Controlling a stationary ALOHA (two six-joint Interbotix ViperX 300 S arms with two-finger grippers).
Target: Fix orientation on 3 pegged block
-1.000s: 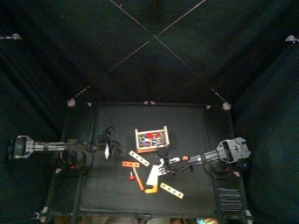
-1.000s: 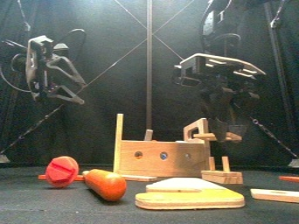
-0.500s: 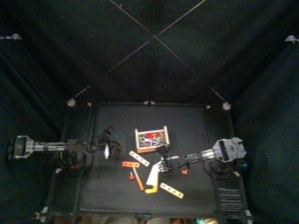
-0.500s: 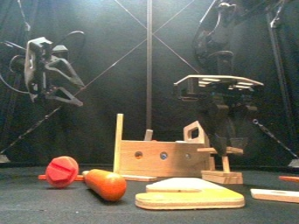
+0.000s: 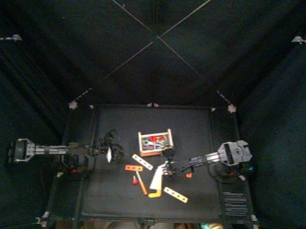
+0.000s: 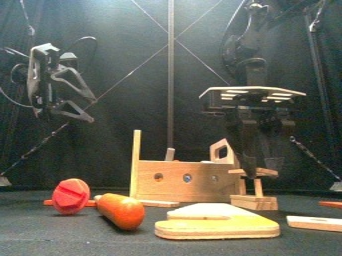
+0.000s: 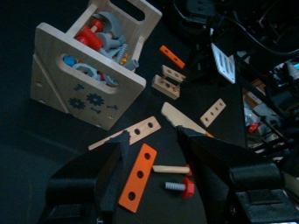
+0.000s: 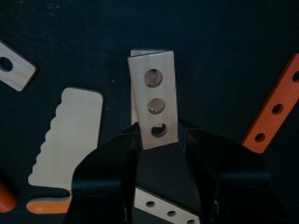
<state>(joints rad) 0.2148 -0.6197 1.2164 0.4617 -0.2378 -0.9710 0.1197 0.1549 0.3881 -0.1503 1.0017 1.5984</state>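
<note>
Black curtains all round and a black tabletop (image 5: 107,121), so your wooden bits show up nicely.

Start at your right gripper (image 8: 156,144): the jaws are spread fairly wide and sit either side of the near end of the three-hole block (image 8: 155,94), which is pinched between them. In the right wrist view that block stands straight up the middle of the frame, three holes in a row. In the front view you can see the same piece (image 6: 222,154) held up off the table, right of centre, just beside the right end of the wooden toolbox (image 6: 181,178).

What's changed: a second ago the right arm's wrist plate sat tilted in the front view; now it's flat and level, and the block has turned with it. In the top view the gripper has barely shifted, just right of the middle of the table. So I'd say you're mid-reorientation: block picked up, being rotated, not set down yet.

Around it: a rounded wooden handle piece (image 8: 65,136) lies left of the block in the right wrist view, an orange strip (image 8: 277,101) at the right edge.

Your left gripper (image 7: 158,157) hangs parked over the table's left side, jaws apart, holding nothing.
</note>
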